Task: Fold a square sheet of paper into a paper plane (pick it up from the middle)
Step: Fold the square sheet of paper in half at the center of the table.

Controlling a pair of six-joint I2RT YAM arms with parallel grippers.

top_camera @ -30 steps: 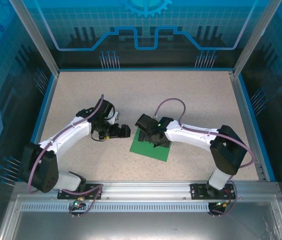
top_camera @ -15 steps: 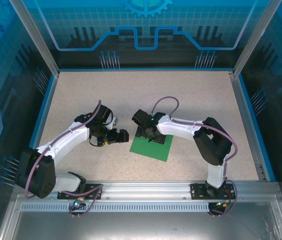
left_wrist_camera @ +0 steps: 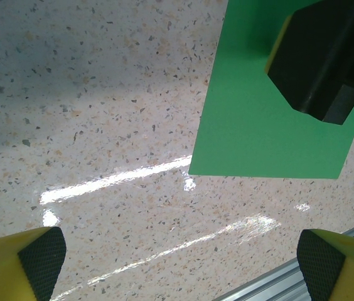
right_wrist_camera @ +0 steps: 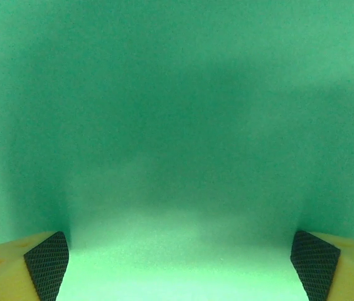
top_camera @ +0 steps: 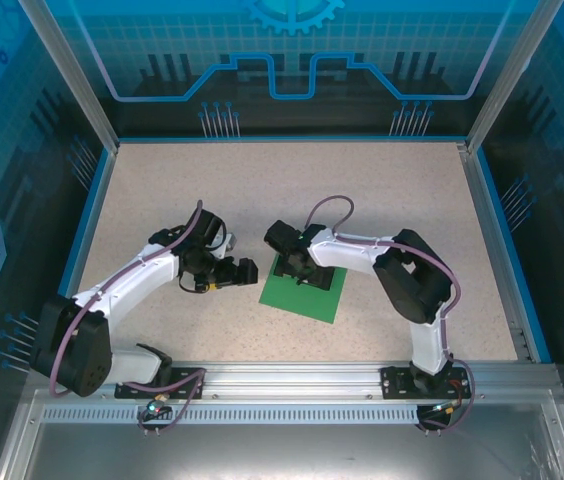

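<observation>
The paper [top_camera: 307, 300] lies flat on the table [top_camera: 162, 190], near its centre. The right gripper [top_camera: 297, 268], jaws wide, hangs close over the paper's middle; best to press squarely, then pinch gently. The left gripper [top_camera: 246, 270] hovers just beside, jaws apart.

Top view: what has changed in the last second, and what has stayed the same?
The right arm folded in, its elbow swinging toward the centre, and the right gripper tipped down over the paper. The left gripper drew back slightly. Nothing was grasped; the paper stayed flat in place, both grippers open.
</observation>
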